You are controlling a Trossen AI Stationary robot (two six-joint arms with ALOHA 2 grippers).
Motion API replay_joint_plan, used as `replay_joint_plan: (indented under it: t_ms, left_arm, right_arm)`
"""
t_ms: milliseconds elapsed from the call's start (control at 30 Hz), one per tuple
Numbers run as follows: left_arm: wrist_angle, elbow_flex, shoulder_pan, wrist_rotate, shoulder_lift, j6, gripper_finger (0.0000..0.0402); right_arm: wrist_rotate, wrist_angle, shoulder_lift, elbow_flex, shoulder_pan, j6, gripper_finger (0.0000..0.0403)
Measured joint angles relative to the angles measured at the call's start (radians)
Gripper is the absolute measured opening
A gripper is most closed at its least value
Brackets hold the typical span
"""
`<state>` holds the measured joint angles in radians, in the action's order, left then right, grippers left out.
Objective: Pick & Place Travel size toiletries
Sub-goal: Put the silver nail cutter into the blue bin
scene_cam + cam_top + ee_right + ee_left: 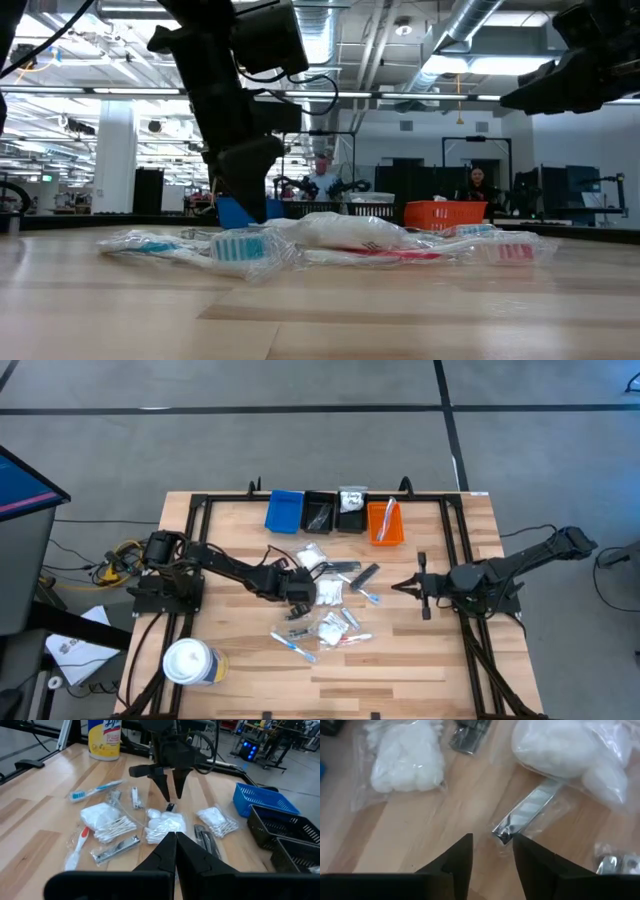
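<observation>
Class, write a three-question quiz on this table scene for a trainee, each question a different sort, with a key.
1. True or false: the left gripper stands open over a bagged metal nail clipper.
2. The orange plastic bin sits at which end of the bin row? A) robot's left B) robot's right
3. Fill in: the right gripper is ____.

Key: 1 true; 2 B; 3 shut

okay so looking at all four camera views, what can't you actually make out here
- Low view: the bases of the blue bin and orange bin are hidden behind the heap of wrapped toiletries.
- Left wrist view: the left gripper hangs open over a wrapped metal piece; what the piece is cannot be told.
- High view: the contents of the black bins are too small.
- Right wrist view: the tub is cut off by the edge.
</observation>
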<state>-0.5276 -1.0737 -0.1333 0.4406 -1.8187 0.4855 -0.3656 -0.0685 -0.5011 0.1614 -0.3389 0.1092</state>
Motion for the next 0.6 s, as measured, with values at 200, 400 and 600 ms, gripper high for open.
replay_joint_plan:
  t_ms: [200, 400, 600]
  left_arm:
    - [0.001, 0.000, 0.004, 0.086, 0.000, -0.063, 0.0167]
    - [0.010, 0.000, 0.030, 0.103, 0.000, -0.060, 0.0183]
    - [0.052, 0.000, 0.050, 0.113, 0.000, -0.065, 0.0180]
  right_arm:
    - [0.001, -0.023, -0.037, 0.000, -0.002, -0.047, 0.0000]
    - [0.002, -0.049, -0.077, 0.000, -0.003, -0.074, 0.0000]
    - [0.002, -0.051, -0.113, -0.001, -0.003, -0.100, 0.0000]
